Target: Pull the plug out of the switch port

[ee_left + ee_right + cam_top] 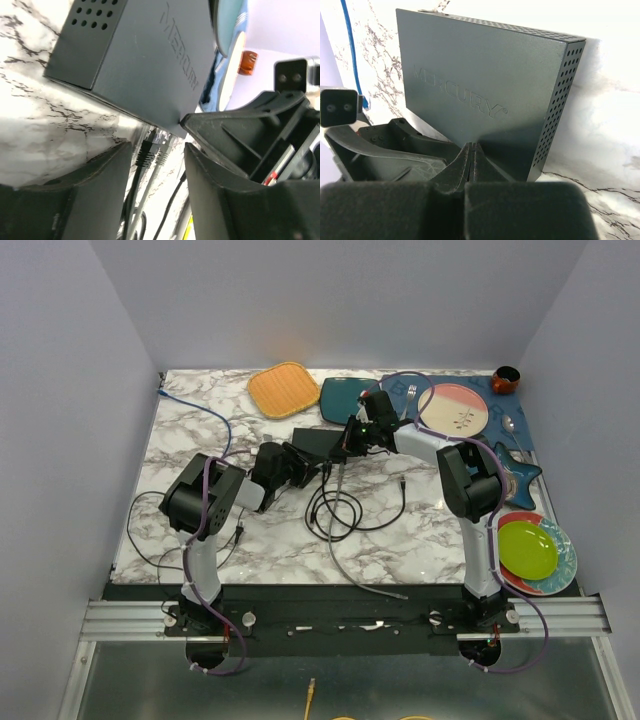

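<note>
**Top external view.** The switch (318, 443) lies mid-table on the marble table (200, 430), between the left gripper (296, 466) and the right gripper (357, 435). Loose cables (340, 508) trail from it toward the near edge. The teal square plate (345, 398) and orange square plate (283, 389) look bare. The green plate (527, 548) tops a stack and holds nothing. What the cup (506, 379) holds cannot be told.

**Left wrist view.** The left gripper (155, 185), jaws partly apart and holding nothing, straddles a black plug (146, 151) and a grey plug (161, 157). The two appear seated side by side in the edge of the switch (145, 55). Closing here could catch both plugs, or the wrong one.

**Right wrist view.** The right gripper (472, 157), jaws fully together and empty, presses its tips on the near edge of the switch (485, 85). This contact is narrow, so a pull may slide or pivot the box without freeing the plug.
</note>
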